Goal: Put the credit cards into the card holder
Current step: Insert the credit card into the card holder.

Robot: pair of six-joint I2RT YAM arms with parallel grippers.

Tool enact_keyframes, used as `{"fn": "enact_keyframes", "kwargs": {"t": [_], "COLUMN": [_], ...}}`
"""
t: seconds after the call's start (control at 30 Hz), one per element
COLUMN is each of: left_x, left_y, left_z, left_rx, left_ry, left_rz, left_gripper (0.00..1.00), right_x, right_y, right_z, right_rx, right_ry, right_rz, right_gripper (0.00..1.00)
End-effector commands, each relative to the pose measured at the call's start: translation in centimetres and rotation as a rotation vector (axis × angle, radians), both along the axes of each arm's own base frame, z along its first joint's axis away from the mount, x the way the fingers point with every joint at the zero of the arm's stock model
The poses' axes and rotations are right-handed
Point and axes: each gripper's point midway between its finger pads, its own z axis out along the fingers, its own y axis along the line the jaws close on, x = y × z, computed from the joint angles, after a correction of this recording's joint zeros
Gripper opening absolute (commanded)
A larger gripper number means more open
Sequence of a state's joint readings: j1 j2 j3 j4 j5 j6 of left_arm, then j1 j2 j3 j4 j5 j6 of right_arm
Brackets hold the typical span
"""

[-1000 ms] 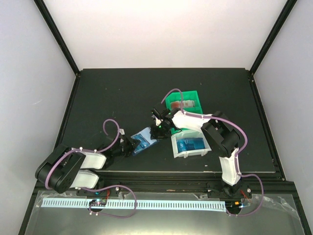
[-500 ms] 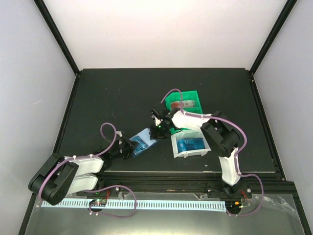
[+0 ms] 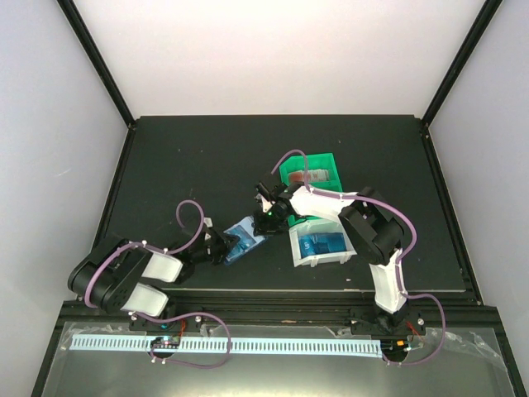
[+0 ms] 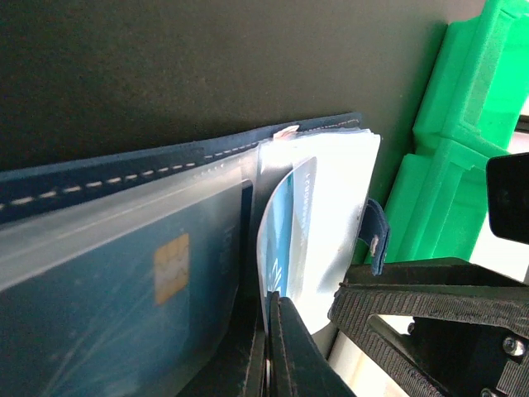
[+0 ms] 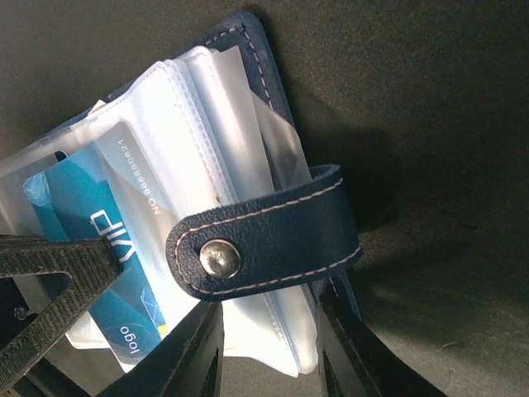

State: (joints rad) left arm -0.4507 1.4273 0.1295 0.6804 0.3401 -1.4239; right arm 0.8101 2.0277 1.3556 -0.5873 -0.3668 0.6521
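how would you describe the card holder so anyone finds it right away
On the black table, look left of the white bin. The card holder is the only navy wallet, open with clear sleeves and a snap strap.

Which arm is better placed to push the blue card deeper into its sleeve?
Left. The left gripper pinches the card by its edge, partly inside a card holder sleeve; the right gripper only straddles that holder.
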Motion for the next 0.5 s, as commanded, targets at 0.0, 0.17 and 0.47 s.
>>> {"fn": "enact_keyframes", "kwargs": {"t": [0.0, 0.17, 0.47], "left_x": [-1.9, -1.1, -1.5], "left_y": [1.7, 1.1, 1.0], "left_z": [-3.5, -3.1, -1.5], "left_rx": [0.13, 0.179, 0.214], "left_ry": [0.103, 0.047, 0.047], "left_rz": [-0.008, -0.083, -0.133], "left_gripper": [0.02, 0.08, 0.28], "right_x": [-2.8, -2.8, -2.6], "right_y": [-1.3, -1.4, -1.4], "right_z": [-4.0, -4.0, -3.6], "right_rx": [-0.084, -0.083, -0.069], "right_ry": [0.106, 0.104, 0.081], "right_rz": [0.037, 0.035, 0.03], "right_gripper": [0.34, 0.34, 0.34]}}
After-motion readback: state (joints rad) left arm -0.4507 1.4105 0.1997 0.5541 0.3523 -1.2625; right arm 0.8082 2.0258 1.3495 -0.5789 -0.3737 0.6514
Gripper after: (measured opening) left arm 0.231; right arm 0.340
